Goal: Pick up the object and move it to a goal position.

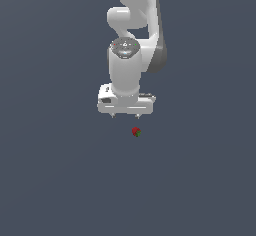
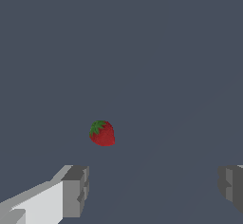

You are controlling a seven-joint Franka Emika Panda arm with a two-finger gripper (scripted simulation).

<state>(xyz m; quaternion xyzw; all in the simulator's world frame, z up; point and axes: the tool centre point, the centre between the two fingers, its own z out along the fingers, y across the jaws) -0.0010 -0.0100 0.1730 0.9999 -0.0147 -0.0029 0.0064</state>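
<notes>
In the exterior view we see the white arm [image 1: 134, 35] coming down from the top edge of the picture and ending in its claw [image 1: 125, 115], whose broad white body sits level with two short finger tips poking out below it, set well apart. Just below the claw and a little toward the exterior view's right lies the strawberry [image 1: 136, 131], a tiny red rounded thing with a dark green patch on one side, much smaller than the claw body above it. It rests on the plain dark grey-blue ground [image 1: 55, 180] that fills the whole scene, and nothing touches it; a clear strip of ground shows between it and the finger tips. From the wrist view we look past the two grey fingers [image 2: 76, 190] of the claw [image 2: 152, 187], one at each side of the picture, with a wide bare gap between them, so we read the claw as spread open and holding nothing. The strawberry [image 2: 102, 133] shows here more plainly: red and glossy, with its green leafy cap turned to one side. It lies beyond the finger tips, nearer to one finger than to the other, and it is not between the pads.
</notes>
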